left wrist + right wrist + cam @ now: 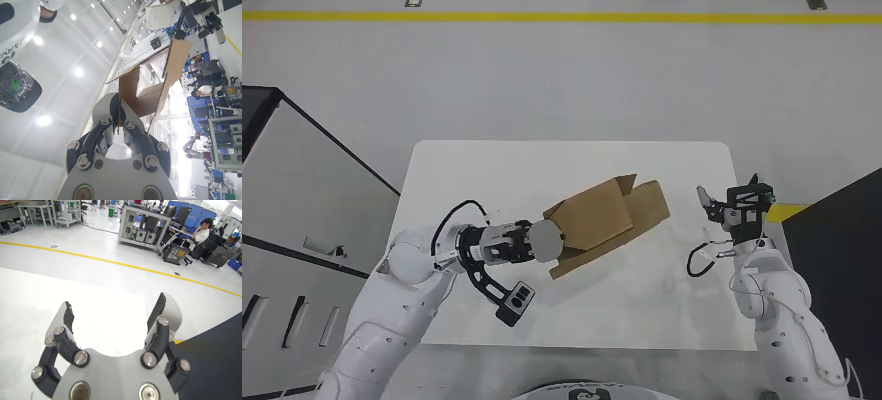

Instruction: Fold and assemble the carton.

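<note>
The carton (600, 226) is plain brown corrugated cardboard, only partly opened out, with its end flaps loose and unfolded. It sits slantwise over the middle of the white table (442, 170), with its open, flapped end pointing away towards the far right. Its near edge is pinched in the left gripper (119, 106), and from the left wrist view the carton (129, 91) shows a flat inner wall with one long flap standing off at an angle.

carton (607, 220) sits mid-table (492, 170), clamped in the left gripper (120, 109), blocking the centre; an open lane runs from it to the spread right gripper (115, 302).
</note>
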Robot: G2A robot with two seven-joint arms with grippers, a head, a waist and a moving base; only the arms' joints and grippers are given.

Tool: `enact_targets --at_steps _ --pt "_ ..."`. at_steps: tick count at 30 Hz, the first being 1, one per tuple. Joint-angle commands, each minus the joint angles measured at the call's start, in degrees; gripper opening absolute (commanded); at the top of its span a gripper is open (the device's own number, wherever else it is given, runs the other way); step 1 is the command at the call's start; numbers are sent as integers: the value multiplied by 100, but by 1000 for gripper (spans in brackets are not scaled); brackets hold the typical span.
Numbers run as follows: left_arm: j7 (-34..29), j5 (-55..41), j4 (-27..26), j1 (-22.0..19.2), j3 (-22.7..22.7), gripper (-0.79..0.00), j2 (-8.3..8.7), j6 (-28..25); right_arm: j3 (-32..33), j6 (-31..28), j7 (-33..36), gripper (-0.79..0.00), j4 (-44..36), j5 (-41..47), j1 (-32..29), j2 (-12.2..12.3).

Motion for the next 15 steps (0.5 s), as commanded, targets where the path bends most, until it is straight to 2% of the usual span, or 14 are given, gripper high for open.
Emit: enact_targets --at_steps 1,8,12,15 --pt "-2 0 -3 3 -2 -785 0 -4 0 0 0 0 0 0 0 0" --pt "-175 143 119 31 43 -785 -6 13 0 0 0 0 0 0 0 0" --pt "-138 542 269 -216 56 -785 -6 324 0 0 0 0 0 0 0 0" --pt "-114 867 314 -444 93 -785 8 366 0 0 0 0 0 0 0 0"
